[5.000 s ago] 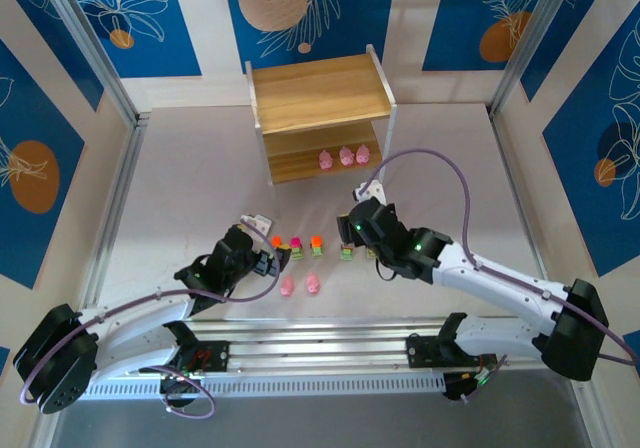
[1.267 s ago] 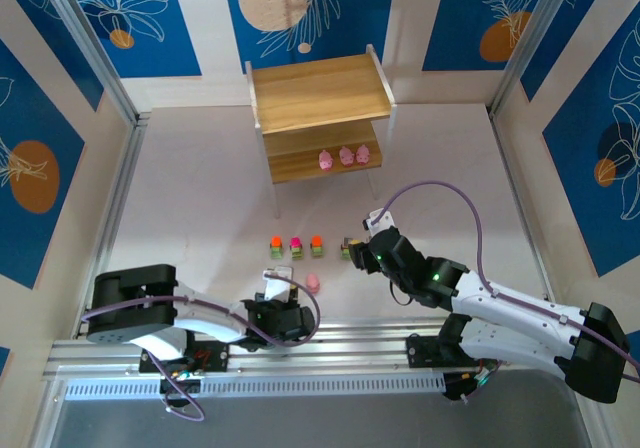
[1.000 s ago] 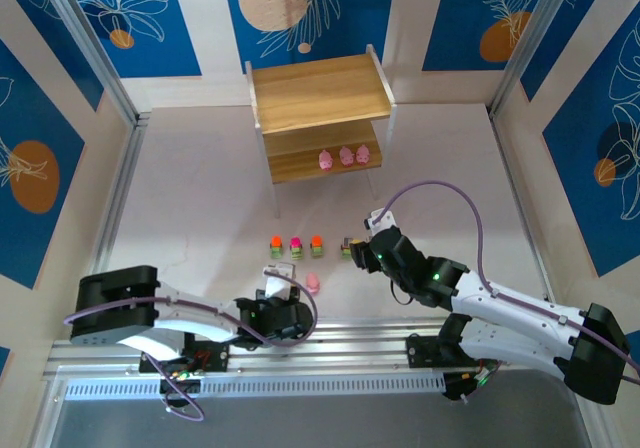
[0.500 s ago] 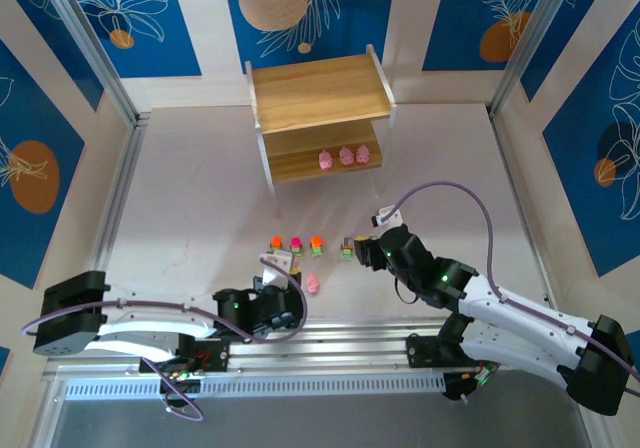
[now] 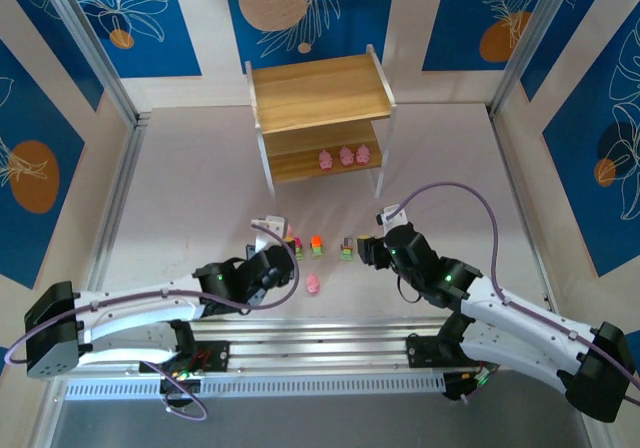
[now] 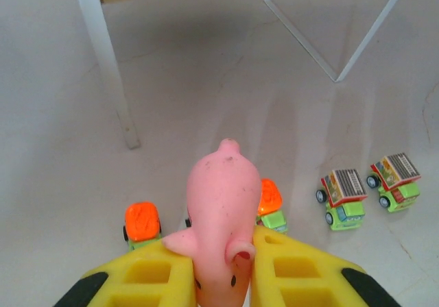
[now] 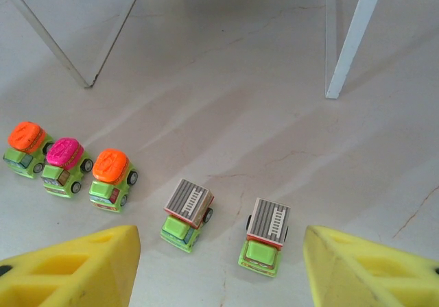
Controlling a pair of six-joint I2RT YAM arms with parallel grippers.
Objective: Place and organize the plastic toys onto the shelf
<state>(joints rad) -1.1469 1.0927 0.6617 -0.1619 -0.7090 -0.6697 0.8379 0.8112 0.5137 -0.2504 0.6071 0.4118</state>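
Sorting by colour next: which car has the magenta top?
The second car from the left in the right wrist view, between the two orange-topped cars; the two grey-topped cars sit farther right.

No readable text, label, number or sign on toys, shelf or wall panels

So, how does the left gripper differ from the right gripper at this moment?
The left gripper is shut on a pink toy, while the right gripper is open and holds nothing. The left gripper has orange-topped cars just ahead of it, while the right gripper looks down at two grey-roofed cars. Both have yellow fingers.
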